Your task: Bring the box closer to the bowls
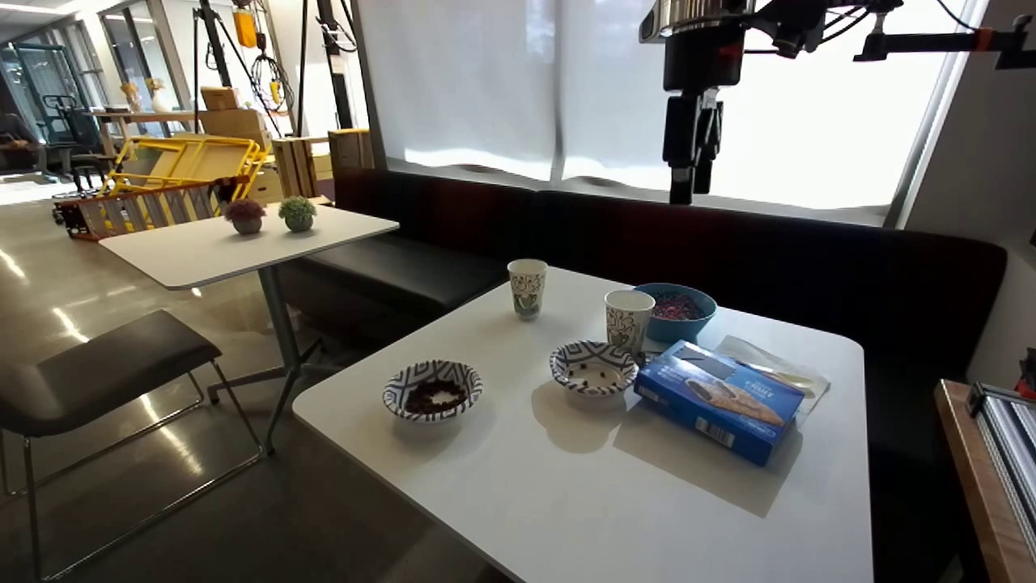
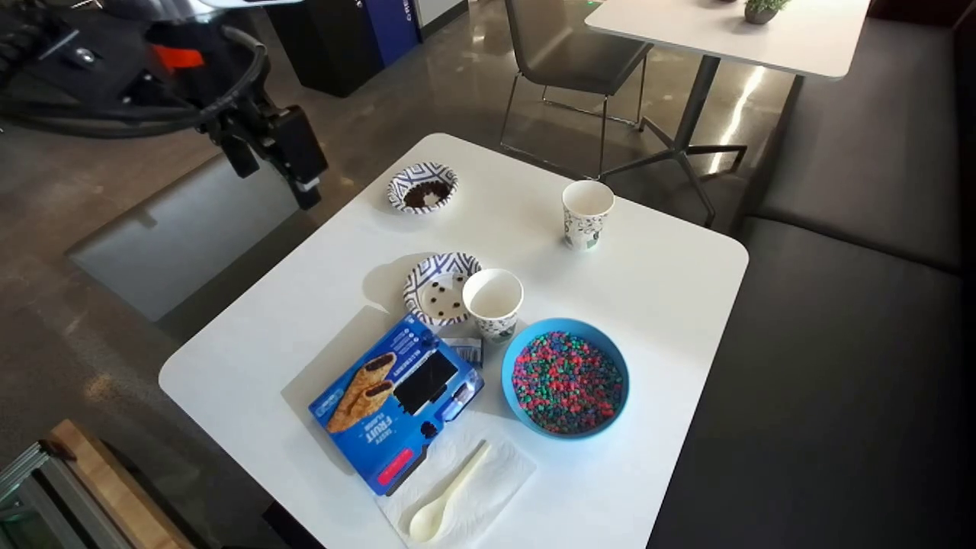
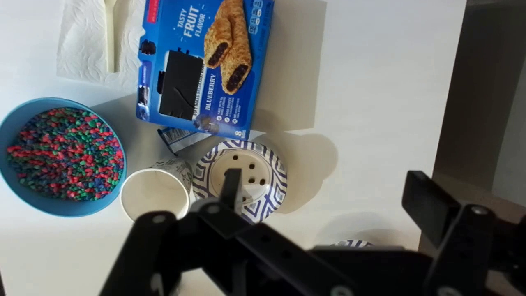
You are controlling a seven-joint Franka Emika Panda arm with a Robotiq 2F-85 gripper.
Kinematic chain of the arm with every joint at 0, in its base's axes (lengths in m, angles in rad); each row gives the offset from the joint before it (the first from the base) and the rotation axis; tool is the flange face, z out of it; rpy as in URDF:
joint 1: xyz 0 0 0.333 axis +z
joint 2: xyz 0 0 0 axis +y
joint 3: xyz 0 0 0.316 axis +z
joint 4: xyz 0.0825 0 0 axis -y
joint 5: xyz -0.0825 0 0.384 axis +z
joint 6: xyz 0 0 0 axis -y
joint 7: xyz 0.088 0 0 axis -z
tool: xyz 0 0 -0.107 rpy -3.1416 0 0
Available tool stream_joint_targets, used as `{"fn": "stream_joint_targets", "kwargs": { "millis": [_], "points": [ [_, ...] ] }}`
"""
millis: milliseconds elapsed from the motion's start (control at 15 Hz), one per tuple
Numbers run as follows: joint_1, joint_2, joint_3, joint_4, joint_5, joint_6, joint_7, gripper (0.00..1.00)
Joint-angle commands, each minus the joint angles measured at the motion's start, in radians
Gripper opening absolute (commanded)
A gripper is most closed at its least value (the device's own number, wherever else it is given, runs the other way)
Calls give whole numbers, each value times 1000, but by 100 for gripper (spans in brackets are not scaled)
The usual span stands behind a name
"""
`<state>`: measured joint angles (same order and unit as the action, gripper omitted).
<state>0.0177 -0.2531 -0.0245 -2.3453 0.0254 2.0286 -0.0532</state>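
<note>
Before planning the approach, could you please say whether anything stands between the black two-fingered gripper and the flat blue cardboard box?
Nothing visible does: the gripper hangs open higher than the box, whose printed face lies uncovered in both exterior views.

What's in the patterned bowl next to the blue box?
Several small dark pieces on the pale bottom of the patterned bowl, too small to identify. In the wrist view the gripper covers part of its inside; in an exterior view a cup hides some of its rim.
</note>
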Motion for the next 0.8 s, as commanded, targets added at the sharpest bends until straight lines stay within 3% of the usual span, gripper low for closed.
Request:
{"fn": "stream_joint_targets", "kwargs": {
  "millis": [0, 400, 733],
  "points": [
    [-36, 109, -56, 108, 46, -68, -78, 100],
    [-95, 280, -126, 203, 162, -109, -297, 100],
    [-176, 432, -140, 243, 227, -1, -475, 100]
  ]
}}
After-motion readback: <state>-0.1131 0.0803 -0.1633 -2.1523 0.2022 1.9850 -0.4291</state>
